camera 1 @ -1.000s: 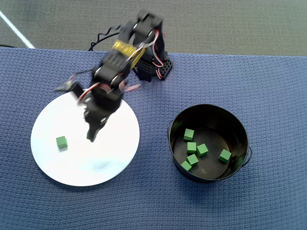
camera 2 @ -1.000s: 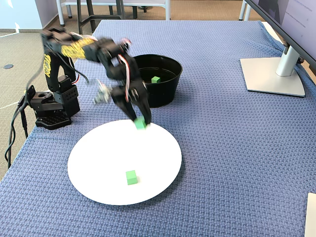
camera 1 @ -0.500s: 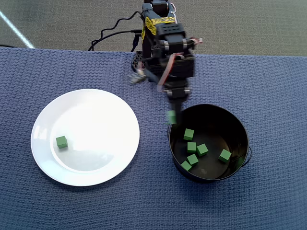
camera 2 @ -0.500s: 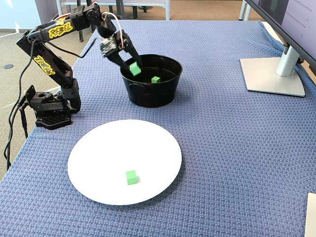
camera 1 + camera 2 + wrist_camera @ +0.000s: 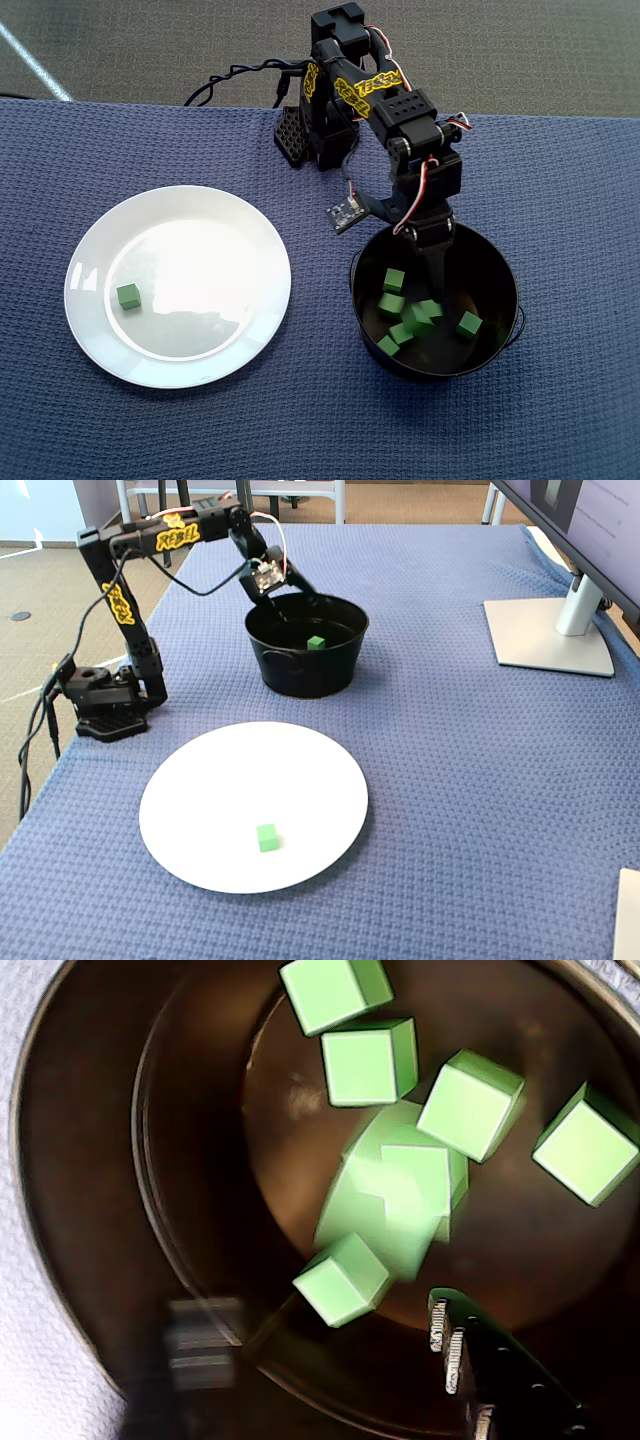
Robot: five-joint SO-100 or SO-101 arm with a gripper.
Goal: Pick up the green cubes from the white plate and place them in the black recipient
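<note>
Plate [image 5: 250,330]: white, round, on blue woven cloth [image 5: 560,420], left of the pot in the overhead view; nearer the camera than the pot in the fixed view [image 5: 320,780].

Lone cube [image 5: 127,296]: green, flat on the plate, toward its left side in the overhead view; also seen in the fixed view [image 5: 267,837], well apart from the pot.

Pot [image 5: 500,270]: black, round, tall-walled, thin wire handle at the rim; shiny dark floor in the wrist view [image 5: 200,1160]; seen too in the fixed view [image 5: 300,680].

Cubes in pot [image 5: 394,281]: green, scattered loose across the floor, several touching or overlapping near the middle. About seven countable from overhead. Wrist view shows five sharp ones [image 5: 370,1060] plus a blurred green shape among them. Fixed view shows just one [image 5: 316,642] over the rim.

Gripper [image 5: 437,262]: reaching down inside the pot from its far rim in the overhead view. Only one dark finger [image 5: 500,1370] clearly in the wrist view, bottom right; nothing seen held. Partly open.

Monitor stand [image 5: 550,630]: on the cloth, right side of the fixed view.
</note>
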